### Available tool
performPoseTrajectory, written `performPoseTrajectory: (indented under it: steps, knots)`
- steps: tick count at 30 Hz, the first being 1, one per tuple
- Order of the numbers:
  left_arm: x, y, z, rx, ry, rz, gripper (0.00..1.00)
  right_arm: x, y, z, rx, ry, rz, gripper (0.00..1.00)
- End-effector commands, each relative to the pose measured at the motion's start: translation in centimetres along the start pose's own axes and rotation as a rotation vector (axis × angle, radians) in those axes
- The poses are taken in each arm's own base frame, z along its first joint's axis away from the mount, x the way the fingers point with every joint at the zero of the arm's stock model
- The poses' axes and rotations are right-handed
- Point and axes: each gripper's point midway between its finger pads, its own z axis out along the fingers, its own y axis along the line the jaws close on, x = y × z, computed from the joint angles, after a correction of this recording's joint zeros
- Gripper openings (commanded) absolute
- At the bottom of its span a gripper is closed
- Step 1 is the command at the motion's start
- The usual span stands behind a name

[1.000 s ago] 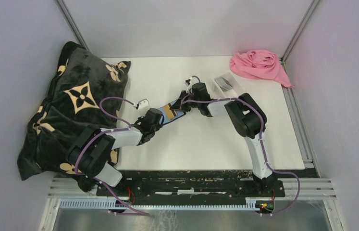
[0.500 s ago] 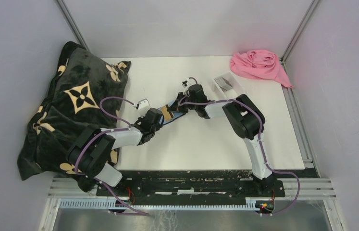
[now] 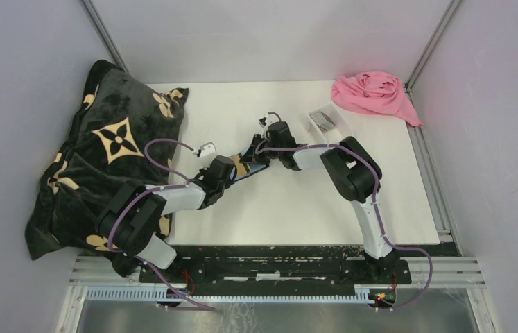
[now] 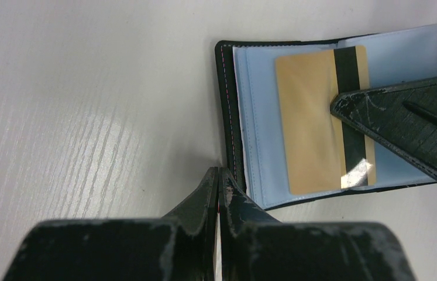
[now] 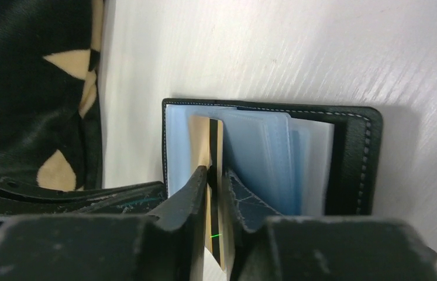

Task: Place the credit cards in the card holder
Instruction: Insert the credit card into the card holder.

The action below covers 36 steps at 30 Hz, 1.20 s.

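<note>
Card insertion, mid-step. The card holder [image 4: 255,120] lies open on the white table [image 3: 297,208], at mid-frame in the top view, its blue-grey sleeves facing up. The tan card [image 4: 308,120], black stripe showing, rests across the inner lining with its leading end among the sleeves. How deep it sits cannot be told.

The right gripper [image 5: 216,173] brackets the card's trailing end, one finger on each face. Whether the jaws clamp the card or merely flank it cannot be told. The left gripper [image 4: 219,175] is clenched on nothing, its tips at the lower left corner of the holder's stitched edge, apparently pinning the cover.

To do this step well, the left tips should probably hold the cover flat while the right arm keeps the card parallel to the sleeve and slides it along the slot. Tilting risks catching a neighbouring leaf. The card is best let go only once it is seated. More cards appear to wait in the clear tray [image 3: 325,119], upper right.
</note>
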Motion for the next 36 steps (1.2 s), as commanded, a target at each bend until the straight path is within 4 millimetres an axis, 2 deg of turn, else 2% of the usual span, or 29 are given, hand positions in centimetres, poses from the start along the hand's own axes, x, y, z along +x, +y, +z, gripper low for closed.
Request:
performPoseTrajectory:
  steps: [1, 5, 13, 16, 23, 36]
  knots:
    - [3.3, 0.5, -0.2, 0.017, 0.111, 0.079, 0.06, 3.1, -0.2, -0.8, 0.09, 0.124, -0.056, 0.25]
    - [3.3, 0.4, -0.2, 0.023, 0.113, 0.076, 0.06, 2.8, 0.1, -1.0, 0.111, 0.136, -0.084, 0.33]
    - [3.2, 0.0, -0.2, 0.039, 0.11, 0.074, 0.05, 2.4, 0.5, -1.2, 0.162, 0.144, -0.124, 0.4]
    - [3.0, 0.0, -0.3, 0.04, 0.104, 0.076, 0.05, 2.2, 0.9, -1.3, 0.164, 0.137, -0.129, 0.46]
    - [3.0, 0.0, -0.4, 0.05, 0.106, 0.075, 0.05, 2.6, 1.8, -1.1, 0.203, 0.16, -0.183, 0.48]
    - [2.6, -1.0, -0.6, 0.092, 0.096, 0.049, 0.05, 4.5, 1.6, -0.3, 0.319, 0.201, -0.241, 0.43]
